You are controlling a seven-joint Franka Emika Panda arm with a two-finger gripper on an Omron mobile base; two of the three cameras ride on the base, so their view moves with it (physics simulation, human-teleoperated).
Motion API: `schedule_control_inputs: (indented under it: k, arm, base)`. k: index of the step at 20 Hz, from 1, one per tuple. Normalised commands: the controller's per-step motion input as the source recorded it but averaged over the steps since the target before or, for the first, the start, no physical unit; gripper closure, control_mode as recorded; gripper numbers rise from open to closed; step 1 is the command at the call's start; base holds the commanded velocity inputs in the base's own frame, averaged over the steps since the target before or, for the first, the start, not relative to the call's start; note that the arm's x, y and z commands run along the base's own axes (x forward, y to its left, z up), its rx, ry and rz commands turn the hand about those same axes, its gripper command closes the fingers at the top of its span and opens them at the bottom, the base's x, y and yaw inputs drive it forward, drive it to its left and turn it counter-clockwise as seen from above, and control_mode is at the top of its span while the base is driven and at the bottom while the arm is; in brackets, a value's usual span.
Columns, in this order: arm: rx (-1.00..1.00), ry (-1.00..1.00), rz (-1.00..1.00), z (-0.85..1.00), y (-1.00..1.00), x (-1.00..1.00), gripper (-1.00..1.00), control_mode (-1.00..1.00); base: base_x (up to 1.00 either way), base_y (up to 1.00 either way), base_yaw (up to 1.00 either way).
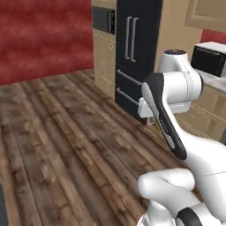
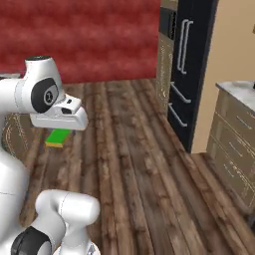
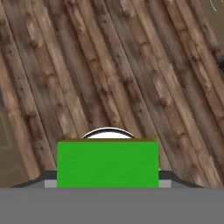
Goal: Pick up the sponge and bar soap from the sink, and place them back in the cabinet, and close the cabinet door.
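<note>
So the sponge [image 3: 107,164] is up in the air over the wooden floor [image 3: 109,65], sitting right in the claw [image 3: 107,183]. In the hand view it's a big bright green slab at the bottom center of the frame, long axis running left to right across the picture, with a thin brown edge along its top and a bit of the white rounded part poking up just above the middle. The claw's grey tips peek out at either end of the green block at the bottom, so it's pinching the sponge across its length.

In the right base view the sponge [image 2: 58,137] shows as a small green block at left center, just under the white hand of the arm [image 2: 60,115], tilted a little, long side roughly left to right there too. The floor [image 2: 129,164] is well below it.

Left base view mostly gives you the arm [image 1: 174,106] on the right side of the frame, with a dark fridge [image 1: 137,48] with two long vertical handles at upper center, a microwave [image 1: 209,57] on a counter [image 1: 216,81] at upper right, and a red wall [image 1: 44,35] at upper left.
</note>
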Motion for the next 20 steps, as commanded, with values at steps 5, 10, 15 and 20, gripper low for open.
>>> schedule_control_inputs:
  k: [5, 10, 15, 20]
  arm:
    - [0.0, 0.0, 0.0, 0.0, 0.0, 0.0, 1.0, 1.0]
    - [0.0, 0.0, 0.0, 0.0, 0.0, 0.0, 1.0, 1.0]
    - [0.0, 0.0, 0.0, 0.0, 0.0, 0.0, 1.0, 1.0]
    - [0.0, 0.0, 0.0, 0.0, 0.0, 0.0, 1.0, 1.0]
  base:
    - [0.05, -0.01, -0.81]
    - [0.08, 0.0, -0.84]
    - [0.07, 0.0, -0.85]
    - [0.07, 0.0, -0.86]
